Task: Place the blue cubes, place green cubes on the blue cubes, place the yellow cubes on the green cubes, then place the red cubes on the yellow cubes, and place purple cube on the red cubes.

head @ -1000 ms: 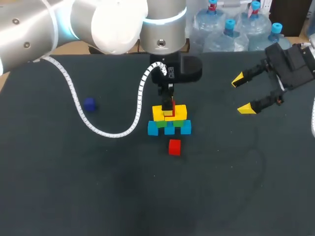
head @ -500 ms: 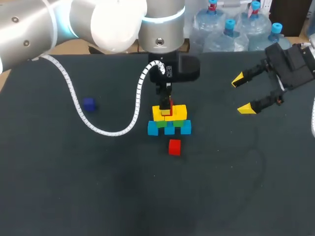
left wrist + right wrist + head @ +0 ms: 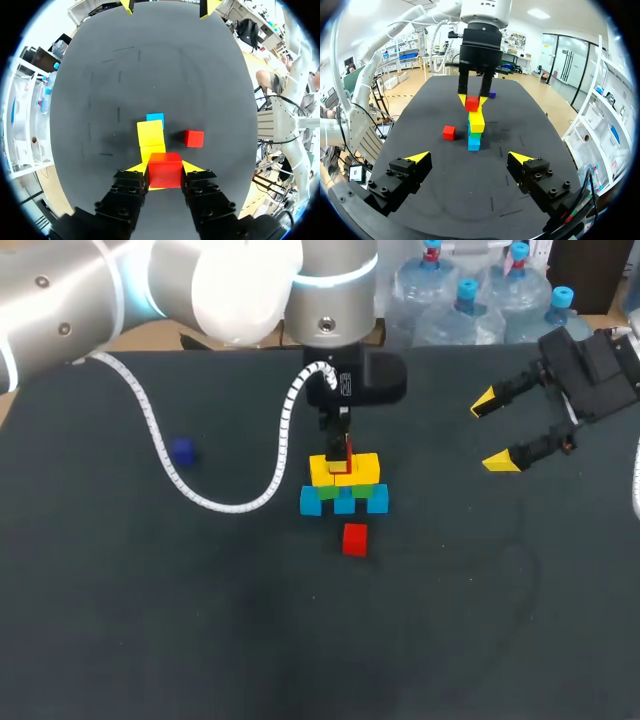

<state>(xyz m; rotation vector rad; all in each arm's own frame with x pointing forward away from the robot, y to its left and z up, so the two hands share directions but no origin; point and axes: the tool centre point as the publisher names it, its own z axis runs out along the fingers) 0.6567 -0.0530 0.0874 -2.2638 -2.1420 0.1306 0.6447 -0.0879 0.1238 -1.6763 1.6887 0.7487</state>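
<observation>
A stack stands mid-table: blue cubes (image 3: 343,501) at the base, green cubes (image 3: 340,490) on them, yellow cubes (image 3: 345,470) on top. My left gripper (image 3: 343,460) hangs straight over the stack, shut on a red cube (image 3: 165,170) that sits at the yellow cubes (image 3: 151,134). A second red cube (image 3: 354,539) lies loose just in front of the stack. The purple cube (image 3: 181,451) rests far to the left. My right gripper (image 3: 497,430) is open and empty at the right, facing the stack (image 3: 475,131).
A white coiled cable (image 3: 160,445) from the left arm loops over the table between the purple cube and the stack. Bare dark tabletop (image 3: 300,640) spreads across the front.
The left gripper with its red cube has shifted very slightly left over the stack. The right arm has stayed still.
</observation>
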